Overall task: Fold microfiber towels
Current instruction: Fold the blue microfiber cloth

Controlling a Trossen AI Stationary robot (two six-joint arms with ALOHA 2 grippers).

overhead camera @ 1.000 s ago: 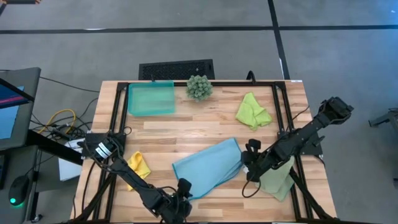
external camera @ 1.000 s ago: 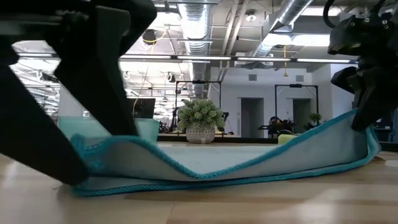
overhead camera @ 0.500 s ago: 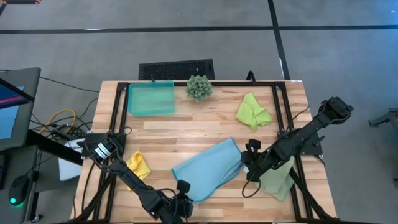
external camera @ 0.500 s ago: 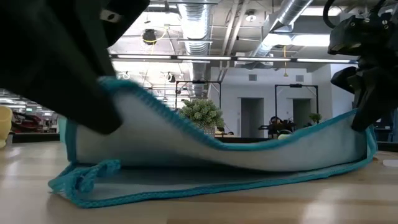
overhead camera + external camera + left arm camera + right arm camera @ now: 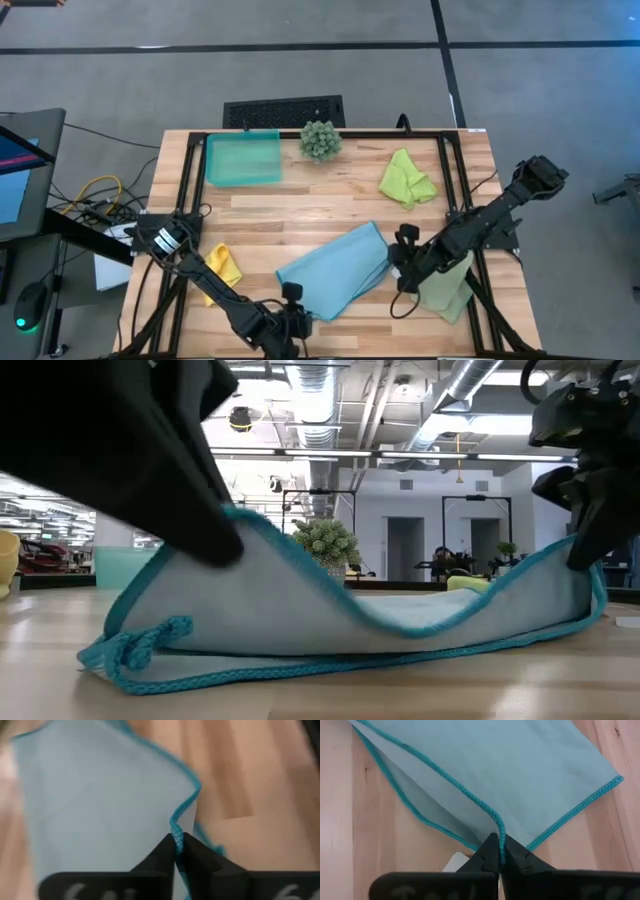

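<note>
You worked on a pale butcher-block table (image 5: 300,205) framed by black rails, standing on a grey floor crossed by dark lines; the low view looked past it into a bright hall with exposed ceiling ducts and strip lights. At the far edge sat a teal translucent tray (image 5: 243,158) and, just beside it, a spiky green ball plant (image 5: 320,140).

The light blue towel (image 5: 335,270) lay near the middle of the near side, folded over on itself, its darker teal stitched hem showing along every edge. In the low view it sagged in the middle between two raised ends.

Your left gripper (image 5: 291,318) was clamped on the towel's near edge, fingers (image 5: 167,854) pinched together on the hem. Your right gripper (image 5: 404,262) was likewise pinched closed on the towel's opposite edge.

The lime green towel (image 5: 405,178) lay crumpled towards the far right, the yellow towel (image 5: 224,266) bunched near the left arm, and the pale sage towel (image 5: 446,288) under the right arm.

I could read no writing.
</note>
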